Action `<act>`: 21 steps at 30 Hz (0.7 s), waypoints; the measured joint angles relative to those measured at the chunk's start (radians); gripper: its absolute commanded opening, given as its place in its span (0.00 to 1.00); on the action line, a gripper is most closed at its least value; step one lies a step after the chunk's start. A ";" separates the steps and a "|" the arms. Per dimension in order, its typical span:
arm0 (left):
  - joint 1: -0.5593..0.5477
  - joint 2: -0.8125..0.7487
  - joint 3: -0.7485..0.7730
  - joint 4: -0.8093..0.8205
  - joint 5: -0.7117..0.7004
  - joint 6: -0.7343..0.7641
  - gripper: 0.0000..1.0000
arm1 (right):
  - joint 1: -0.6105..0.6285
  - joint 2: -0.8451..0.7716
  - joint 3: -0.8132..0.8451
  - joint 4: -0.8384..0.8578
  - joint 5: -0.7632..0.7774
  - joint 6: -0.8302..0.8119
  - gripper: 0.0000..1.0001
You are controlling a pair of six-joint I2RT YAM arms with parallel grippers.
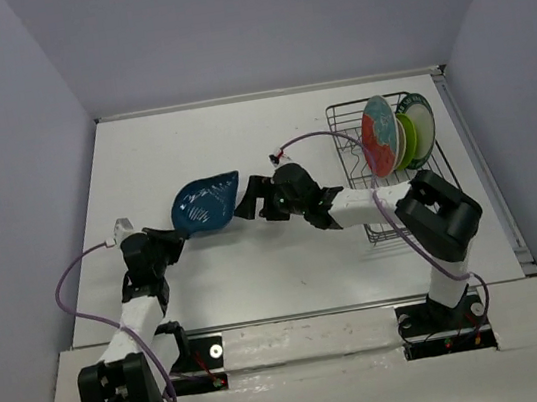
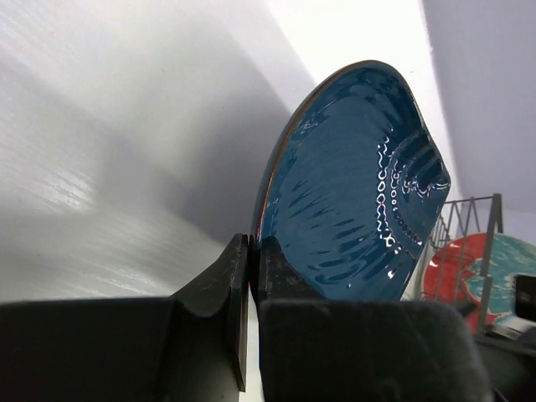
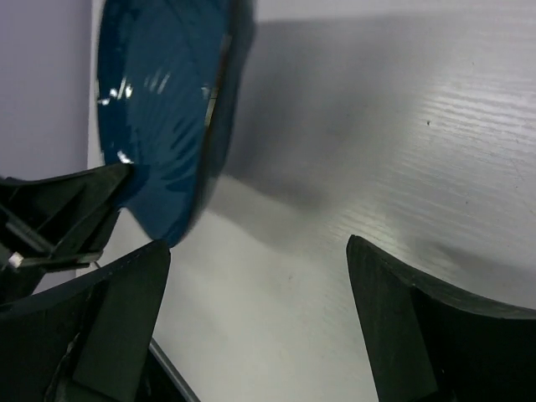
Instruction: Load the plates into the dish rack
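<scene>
The teal-blue leaf-shaped plate [image 1: 206, 204] is held tilted on edge above the table. My left gripper [image 1: 174, 231] is shut on its lower left rim; in the left wrist view the fingers [image 2: 234, 276] pinch the rim of the plate [image 2: 352, 193]. My right gripper [image 1: 253, 201] is open beside the plate's right edge, not touching it. In the right wrist view the plate [image 3: 159, 109] is at the upper left of the open right gripper [image 3: 255, 247]. The black wire dish rack [image 1: 345, 105] at the far right holds a red-with-blue plate [image 1: 376, 134], a lime green plate [image 1: 408, 140] and a white dark-rimmed plate [image 1: 424, 123] on edge.
The rack's prongs [image 2: 469, 222] and the red plate [image 2: 456, 268] show behind the teal plate in the left wrist view. Grey walls close in the white table [image 1: 259, 273] at the back and on both sides. The right arm stretches from the rack's front toward the table's middle.
</scene>
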 measured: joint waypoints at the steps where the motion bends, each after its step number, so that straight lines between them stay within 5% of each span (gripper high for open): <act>1: 0.000 -0.023 -0.016 0.012 0.000 -0.010 0.06 | 0.000 0.029 0.005 0.006 -0.001 0.016 0.92; 10: -0.006 -0.105 -0.112 0.095 0.002 -0.109 0.06 | 0.030 0.207 0.082 0.072 -0.056 0.060 0.83; 21: -0.011 -0.117 -0.118 0.179 0.023 -0.177 0.06 | 0.089 0.159 0.001 0.191 -0.074 0.001 0.85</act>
